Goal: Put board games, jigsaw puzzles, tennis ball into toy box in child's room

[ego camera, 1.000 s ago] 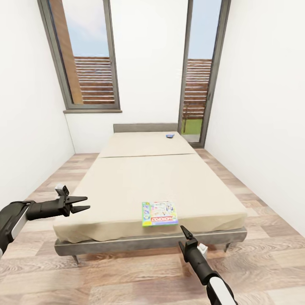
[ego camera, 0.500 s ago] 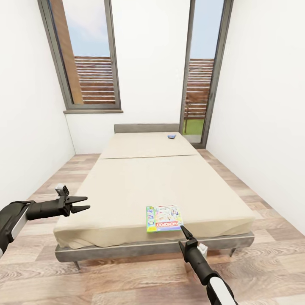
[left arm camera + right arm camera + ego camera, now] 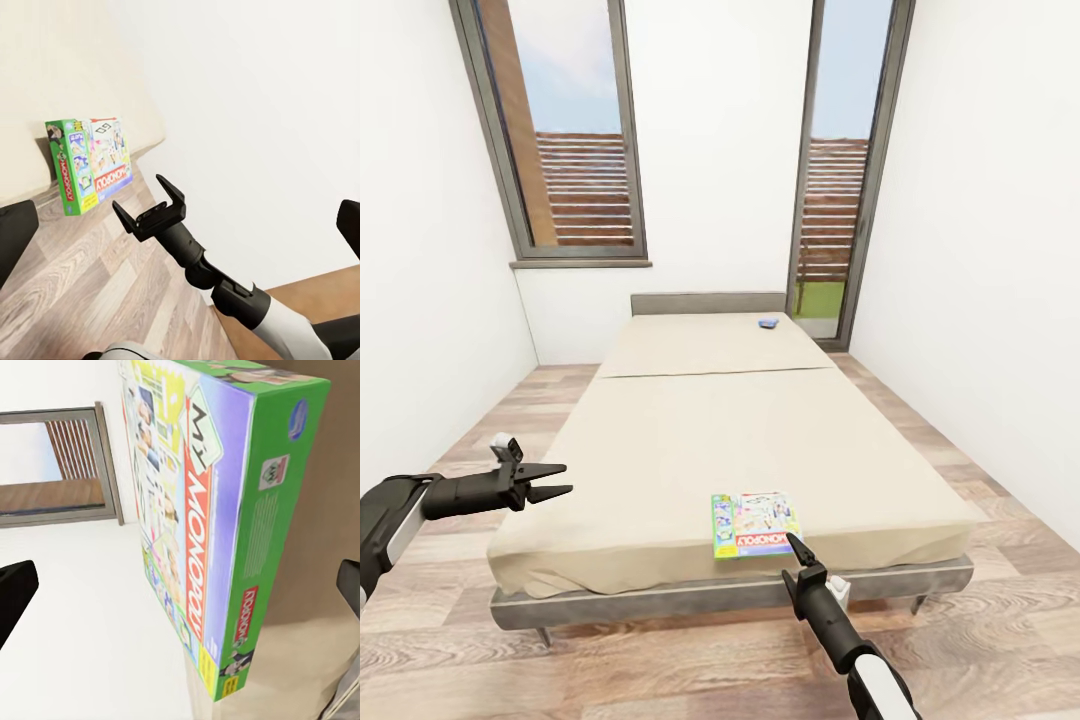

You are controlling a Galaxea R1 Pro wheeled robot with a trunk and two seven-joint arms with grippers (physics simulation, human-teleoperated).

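Head view: seen at the foot edge of the bed [image 3: 690, 430], a multicoloured board game [image 3: 757, 523]; far off by the headboard, a small blue game [image 3: 766, 322]. Right gripper [image 3: 792, 541] just beside the near box, fingers spread; left gripper [image 3: 557, 479] spread, empty.

Left wrist view: shown again, right gripper [image 3: 148, 206] released.

Right wrist view: box [image 3: 225, 517] close ahead (best straddled squarely across its thin edge).

A multicoloured green-edged board game [image 3: 756, 523] lay on the plain beige bed [image 3: 690, 420], a small blue one [image 3: 767, 322] by its grey headboard [image 3: 706, 302].
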